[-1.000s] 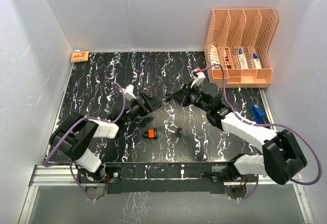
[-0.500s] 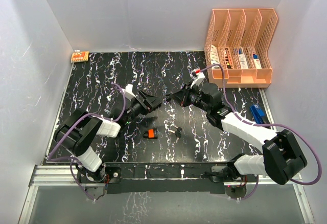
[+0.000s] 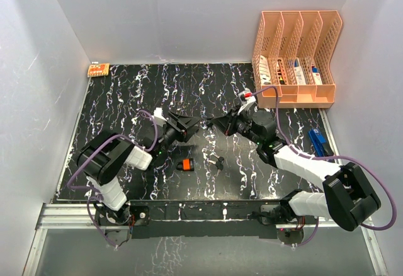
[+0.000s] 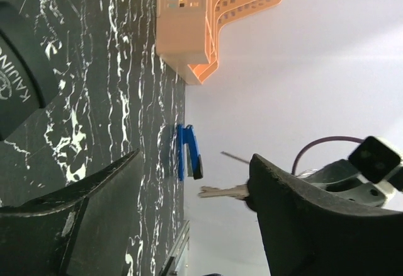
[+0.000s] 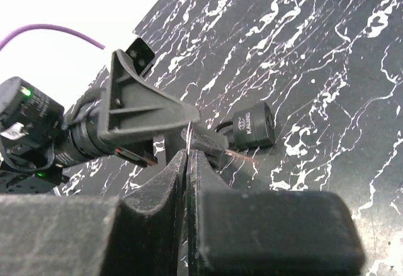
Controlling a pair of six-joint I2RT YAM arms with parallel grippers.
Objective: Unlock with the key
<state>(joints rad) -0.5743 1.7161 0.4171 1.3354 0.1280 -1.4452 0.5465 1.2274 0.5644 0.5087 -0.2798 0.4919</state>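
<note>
- Since a second ago the left end effector [image 3: 192, 125] has crept rightward toward the right end effector [image 3: 213, 123], and its fingers have narrowed. The orange padlock and loose keys have not shifted.
- Nearest the bases, the orange padlock [image 3: 184, 165] lies on the worktop [image 3: 126, 99] with nothing gripping it. The loose keys [image 3: 219, 162] lie near it on its right.
- Beyond them, the two end effectors hover nose to nose. As far as the wrist views show, the right one is clamped on a key [image 4: 221, 192] by its thin ring, with the blade poking toward the left one. The left one holds a black padlock by its shackle.
- The orange padlock sits near the left end effector, on its base side, untouched.
- My judgement is that both the key and the black padlock are lifted. Seating the key and turning it remain.
- Farthest back, a peach rack [image 3: 296, 49] stands at the right rear.
</note>
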